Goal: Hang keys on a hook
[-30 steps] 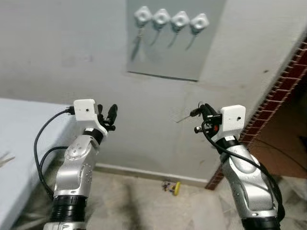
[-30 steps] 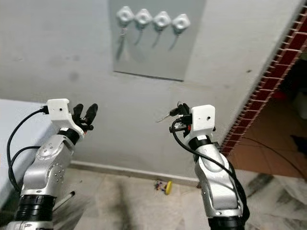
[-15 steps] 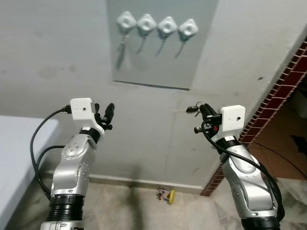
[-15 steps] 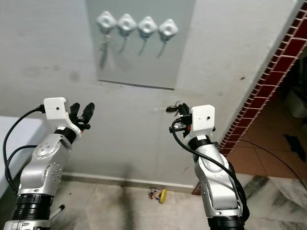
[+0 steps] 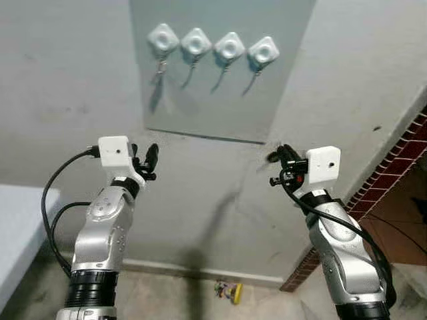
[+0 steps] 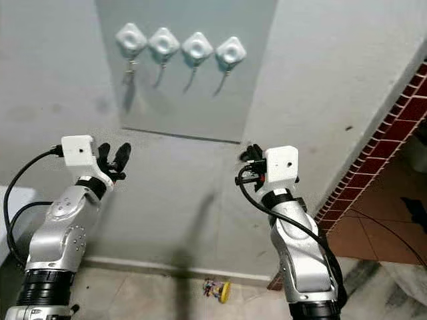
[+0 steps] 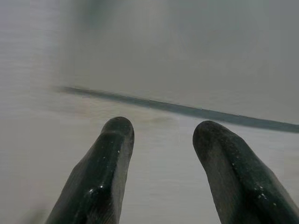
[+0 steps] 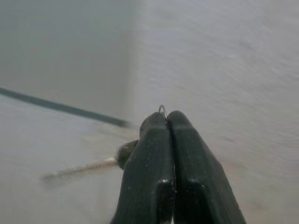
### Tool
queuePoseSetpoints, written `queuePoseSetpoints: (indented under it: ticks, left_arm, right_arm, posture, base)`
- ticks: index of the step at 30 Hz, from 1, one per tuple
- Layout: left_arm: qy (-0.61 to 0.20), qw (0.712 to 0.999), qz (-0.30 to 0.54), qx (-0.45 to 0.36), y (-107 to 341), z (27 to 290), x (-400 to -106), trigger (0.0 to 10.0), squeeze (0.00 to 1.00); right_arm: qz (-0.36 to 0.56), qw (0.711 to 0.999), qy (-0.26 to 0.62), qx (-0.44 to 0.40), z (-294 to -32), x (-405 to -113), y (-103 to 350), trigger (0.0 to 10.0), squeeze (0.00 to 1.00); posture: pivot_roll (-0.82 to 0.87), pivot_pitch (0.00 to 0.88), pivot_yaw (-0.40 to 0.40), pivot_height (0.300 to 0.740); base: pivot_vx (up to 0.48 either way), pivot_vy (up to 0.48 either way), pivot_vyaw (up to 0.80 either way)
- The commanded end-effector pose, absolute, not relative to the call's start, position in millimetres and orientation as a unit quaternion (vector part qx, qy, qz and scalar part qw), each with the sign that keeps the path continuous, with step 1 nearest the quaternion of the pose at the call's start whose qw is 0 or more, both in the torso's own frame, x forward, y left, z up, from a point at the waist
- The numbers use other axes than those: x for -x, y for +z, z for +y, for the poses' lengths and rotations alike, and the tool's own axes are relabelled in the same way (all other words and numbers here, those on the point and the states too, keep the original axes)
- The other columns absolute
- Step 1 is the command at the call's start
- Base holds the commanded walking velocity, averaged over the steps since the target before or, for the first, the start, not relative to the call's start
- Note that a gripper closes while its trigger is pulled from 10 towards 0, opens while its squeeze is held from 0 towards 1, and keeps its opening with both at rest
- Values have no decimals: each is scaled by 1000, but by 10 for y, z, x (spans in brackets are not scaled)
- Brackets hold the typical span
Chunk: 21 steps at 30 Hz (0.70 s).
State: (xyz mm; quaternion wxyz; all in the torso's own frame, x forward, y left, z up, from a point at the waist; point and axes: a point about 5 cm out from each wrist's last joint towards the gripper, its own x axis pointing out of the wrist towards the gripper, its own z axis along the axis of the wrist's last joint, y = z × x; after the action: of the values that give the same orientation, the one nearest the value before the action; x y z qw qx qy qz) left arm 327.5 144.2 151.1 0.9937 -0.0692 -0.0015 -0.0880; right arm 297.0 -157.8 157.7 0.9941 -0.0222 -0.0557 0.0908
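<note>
**Right gripper pinching key ring below hook panel**

Nearest, lower part of the frame: two silver arms raised toward the wall. Right gripper sits centre-right, fingers pressed together around the keys. In the right wrist view a thin wire ring peeks out just above the closed fingertips, a dark rounded key head sits beside them, and a pale slim blade sticks out sideways, blurred. From the head views the keys read only as a small dark blob at the fingertips; detail too small to tell. Keys are still in the gripper, below and slightly right of the panel's lower right corner, well apart from the hooks.

Left gripper centre-left, holding nothing, fingers spread with a clear gap; wall and the panel's dark lower edge show between them. A black cable loops off the left arm.

Farther, bottom centre: a small yellow object lies on the floor by the skirting. Pale table corner at far left edge.

Farthest, upper centre: grey panel flat on the wall carrying four white diamond-shaped hooks in a row, each with a thin metal prong hanging down. Leftmost prong holds a key ring; other three prongs bare. Red brick edging runs diagonally at right.
</note>
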Motion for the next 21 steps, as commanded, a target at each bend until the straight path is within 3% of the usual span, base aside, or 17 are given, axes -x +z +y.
queuePoseSetpoints:
  ticks: [1,8,21]
  left_arm:
    - [-97,994,-29,37,1637,1431,-3274,10000,0]
    - [-150,986,-76,-13,1843,1236,-3250,10000,0]
    - [-156,981,-112,-14,2004,1228,-3277,10000,0]
  right_arm:
    - [-72,992,99,21,-1537,-2981,1666,10000,0]
    - [-93,985,143,19,-1417,-3038,1785,10000,0]
    - [-159,966,203,-1,-1129,-3203,2128,10000,0]
  posture:
    - [-74,35,-61,740]
    - [-76,40,-58,740]
    - [-68,45,-53,740]
  base:
    - [0,0,0]
    - [0,0,0]
    - [0,0,0]
